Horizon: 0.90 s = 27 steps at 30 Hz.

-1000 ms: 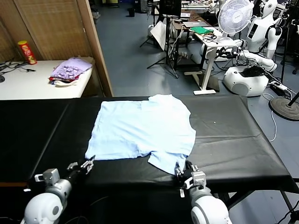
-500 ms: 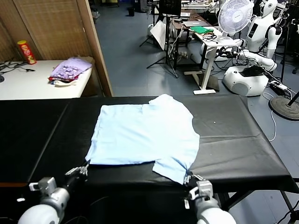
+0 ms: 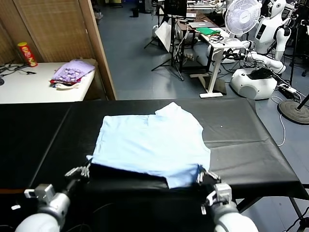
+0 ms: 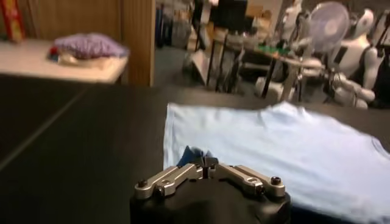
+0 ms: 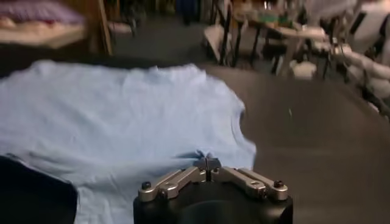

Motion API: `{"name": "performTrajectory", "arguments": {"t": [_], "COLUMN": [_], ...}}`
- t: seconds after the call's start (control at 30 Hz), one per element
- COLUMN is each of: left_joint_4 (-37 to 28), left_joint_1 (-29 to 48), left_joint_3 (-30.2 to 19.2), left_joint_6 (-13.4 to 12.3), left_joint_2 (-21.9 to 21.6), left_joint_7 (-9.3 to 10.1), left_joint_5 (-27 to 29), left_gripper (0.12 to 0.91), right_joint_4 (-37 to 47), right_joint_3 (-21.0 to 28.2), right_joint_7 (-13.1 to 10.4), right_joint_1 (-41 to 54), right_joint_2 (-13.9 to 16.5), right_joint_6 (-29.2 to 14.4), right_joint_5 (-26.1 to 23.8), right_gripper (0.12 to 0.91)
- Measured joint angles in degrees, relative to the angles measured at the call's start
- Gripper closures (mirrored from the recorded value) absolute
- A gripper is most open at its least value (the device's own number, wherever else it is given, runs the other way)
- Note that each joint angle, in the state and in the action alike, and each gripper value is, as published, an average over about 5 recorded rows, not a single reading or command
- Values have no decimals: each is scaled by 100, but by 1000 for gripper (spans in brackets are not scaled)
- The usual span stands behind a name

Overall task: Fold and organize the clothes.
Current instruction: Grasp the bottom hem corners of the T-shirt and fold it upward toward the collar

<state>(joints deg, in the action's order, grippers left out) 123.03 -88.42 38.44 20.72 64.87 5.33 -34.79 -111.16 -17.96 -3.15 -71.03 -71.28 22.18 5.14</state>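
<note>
The clothes are one pale sky-blue T-shirt (image 3: 149,140) lying spread on the black table (image 3: 241,145), its near hem at the table's front edge. My left gripper (image 3: 87,167) is shut on the shirt's near left corner; in the left wrist view a small peak of blue cloth sits pinched in the left gripper (image 4: 206,163), with the T-shirt (image 4: 274,146) stretching away beyond it. My right gripper (image 3: 201,173) is shut on the near right corner. The right wrist view shows the cloth puckered at the right gripper (image 5: 207,161) and the T-shirt (image 5: 109,115) spread beyond.
A white side table (image 3: 29,89) at the far left carries a purple patterned cloth pile (image 3: 72,71) and a red can (image 3: 27,53). Beyond the black table are a wooden partition (image 3: 96,43), a fan (image 3: 243,17) and a white robot (image 3: 270,34).
Both grippers have lifted with the shirt's near corners in them. The shirt has slid toward the front edge of the table and its near hem is pulled straighter.
</note>
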Motion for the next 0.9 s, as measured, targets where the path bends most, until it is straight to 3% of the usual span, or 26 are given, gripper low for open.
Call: {"name": "performTrajectory", "arguments": {"t": [0.3, 0.43, 0.5, 0.63, 0.8, 0.9], "left_joint_4": [-837, -1176, -1341, -1621, -1682, -1615], "left_joint_1": [781, 1064, 1197, 1406, 1445, 1365], "left_joint_3": [-388, -532, -592, -696, -728, -677], "left_joint_6": [-101, -149, -173, -169, -155, -118], "left_joint_2": [-43, -54, -45, -12, 3, -35], "left_joint_7": [3, 21, 38, 58, 34, 26], "left_joint_5": [398, 563, 666, 785, 823, 779], "left_gripper": [902, 902, 902, 870, 627, 459], "right_joint_4": [1097, 1292, 1248, 883, 198, -9], "right_joint_3": [93, 122, 100, -21, -261, -379], "right_joint_7": [260, 376, 431, 394, 204, 165], "right_joint_1": [725, 826, 788, 553, 63, -201], "right_joint_2": [134, 176, 216, 320, 370, 367], "right_joint_6": [-660, -673, -557, -204, 128, 154], "right_joint_5": [-182, -21, 102, 290, 429, 446], "right_gripper": [904, 887, 838, 647, 364, 256]}}
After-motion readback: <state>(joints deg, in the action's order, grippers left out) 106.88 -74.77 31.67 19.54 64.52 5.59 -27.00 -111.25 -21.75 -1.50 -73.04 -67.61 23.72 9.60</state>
